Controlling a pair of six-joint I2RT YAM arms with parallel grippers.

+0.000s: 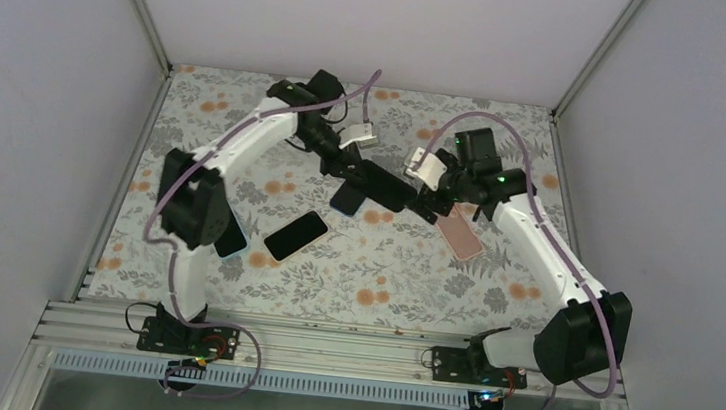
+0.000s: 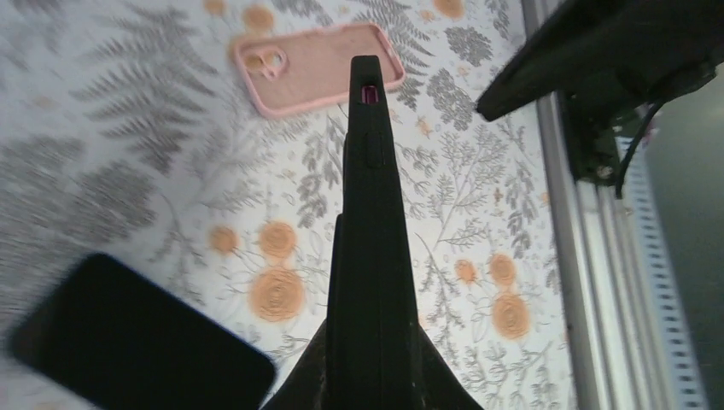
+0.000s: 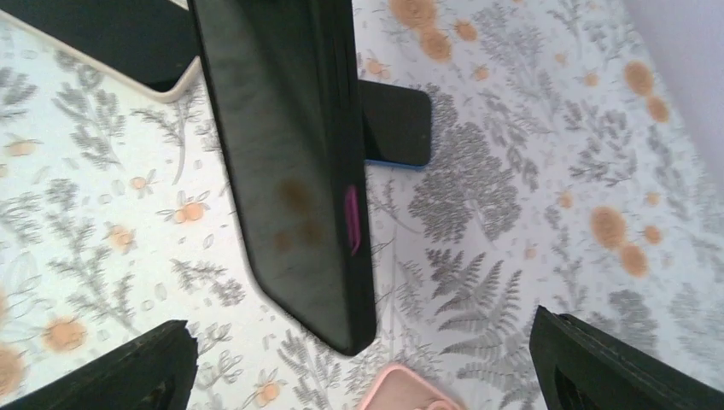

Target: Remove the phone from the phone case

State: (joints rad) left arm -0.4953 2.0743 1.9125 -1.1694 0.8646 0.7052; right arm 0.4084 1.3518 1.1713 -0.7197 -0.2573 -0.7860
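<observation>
A phone in a black phone case [image 1: 381, 185] hangs above the middle of the table, and my left gripper [image 1: 342, 168] is shut on one end of it. The left wrist view runs along the case's edge [image 2: 369, 196], which stands pinched between the fingers [image 2: 299, 389] at the bottom. A magenta bit of the phone [image 3: 352, 218] shows through a side cutout. The phone's dark face [image 3: 282, 171] is turned toward my right gripper [image 3: 360, 342], which is open wide at the case's free end without touching it.
A pink phone case [image 1: 460, 234] lies camera side up beside the right arm. A black phone [image 1: 296, 235] lies on the floral mat, another dark one [image 1: 231, 240] is partly under the left arm, and a blue-edged one [image 3: 397, 124] is beneath the held case.
</observation>
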